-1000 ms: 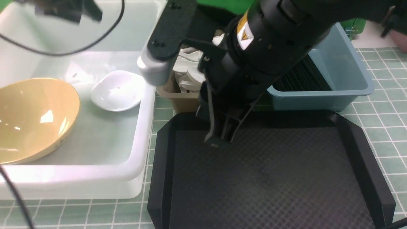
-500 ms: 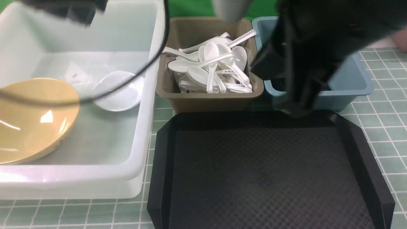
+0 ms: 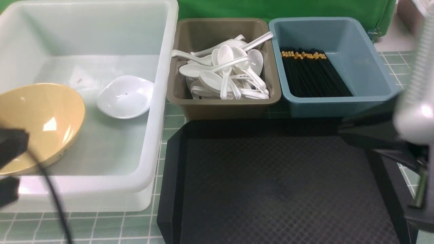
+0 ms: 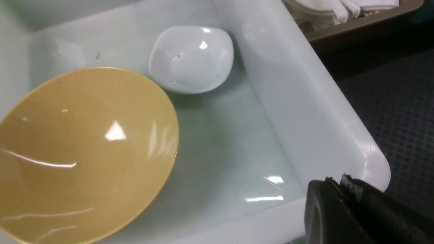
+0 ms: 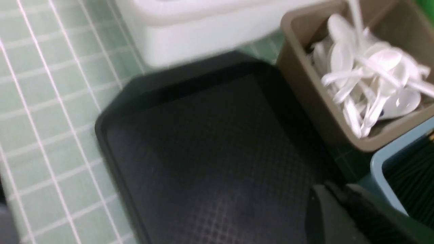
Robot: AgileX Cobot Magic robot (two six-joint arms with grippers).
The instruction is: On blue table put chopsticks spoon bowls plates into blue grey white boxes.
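Right arm point(image 3: 383, 135) has swung to the frame's right edge, uncovering kind-sorted chopsticks point(image 3: 313, 73) in the blue box point(image 3: 373, 67), spoons point(image 3: 223, 71) upper centre, 2 bowls point(image 3: 37, 125) left. The left end effector point(image 4: 339, 184) is closed; whether the right end effector point(image 5: 334, 191) is open or closed cannot be told.

Three boxes: one white box point(image 3: 160, 101), one grey-brown box point(image 3: 220, 109), one blue box point(image 3: 339, 106). Two bowls: one yellow bowl point(image 3: 37, 125), one white bowl point(image 3: 123, 96). One black tray point(image 3: 271, 189). The spoons point(image 3: 223, 76) and chopsticks point(image 3: 312, 76) are too densely heaped to count.
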